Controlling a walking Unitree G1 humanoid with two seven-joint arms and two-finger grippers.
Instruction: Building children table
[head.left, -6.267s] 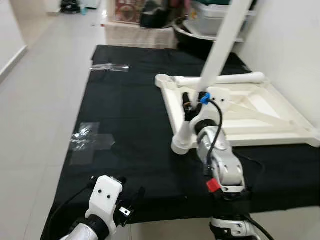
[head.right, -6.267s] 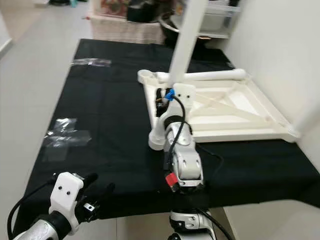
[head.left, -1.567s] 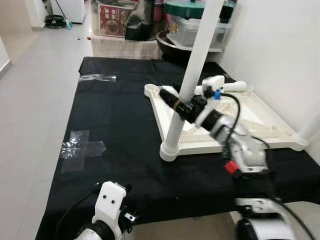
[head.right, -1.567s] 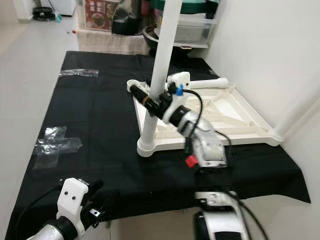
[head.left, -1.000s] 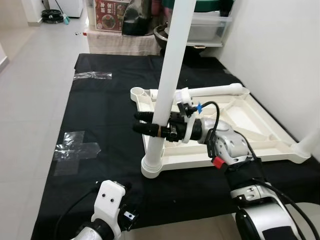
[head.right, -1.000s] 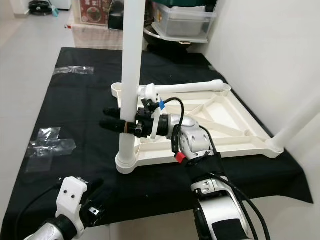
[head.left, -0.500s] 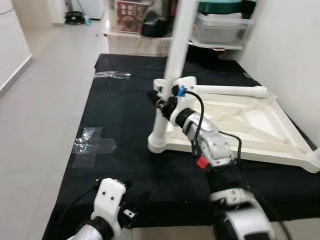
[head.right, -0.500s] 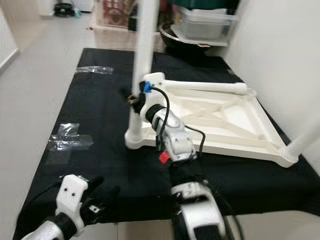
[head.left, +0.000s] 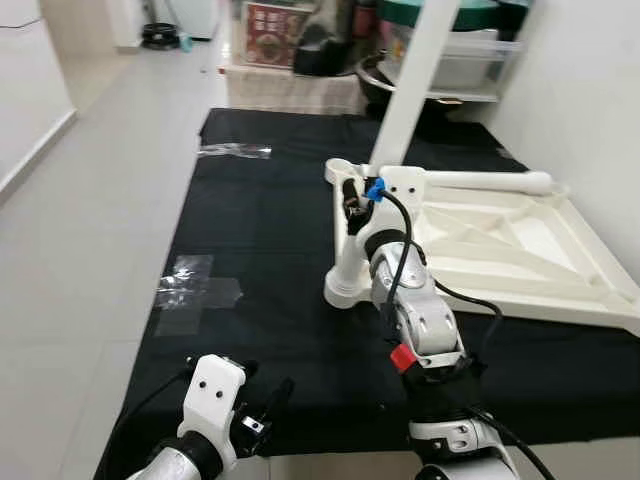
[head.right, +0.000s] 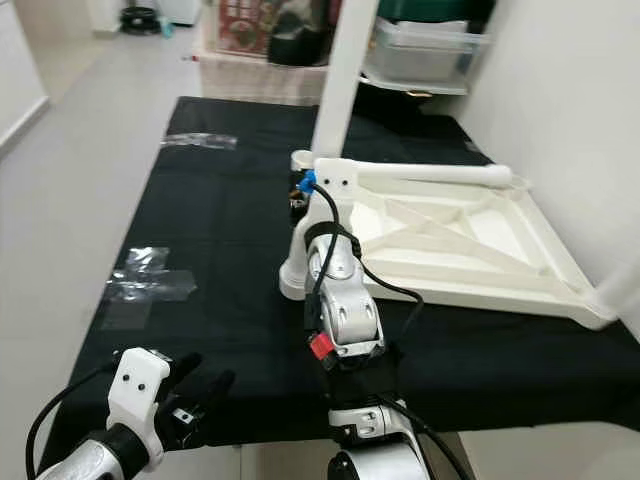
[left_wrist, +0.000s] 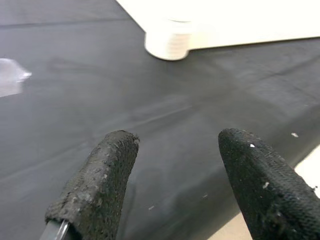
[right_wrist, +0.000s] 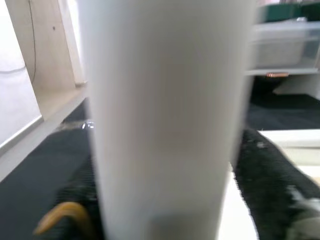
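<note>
We see the white table leg (head.left: 400, 110) now leaning toward 1 o'clock, our right gripper (head.left: 352, 203) still clamped around it, left gripper (left_wrist: 172, 175) spread wide.

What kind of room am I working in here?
Probably a home hallway or spare room used for storage: pale tiled floor, a black cloth spread over a raised table as a work area for the upturned white tabletop, and plastic storage bins stacked against the wall.

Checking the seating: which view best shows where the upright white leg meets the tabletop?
The left eye view: the leg meets the tabletop corner, right gripper around it. The right wrist view gives a blurred close-up; the left wrist view shows its base.
</note>
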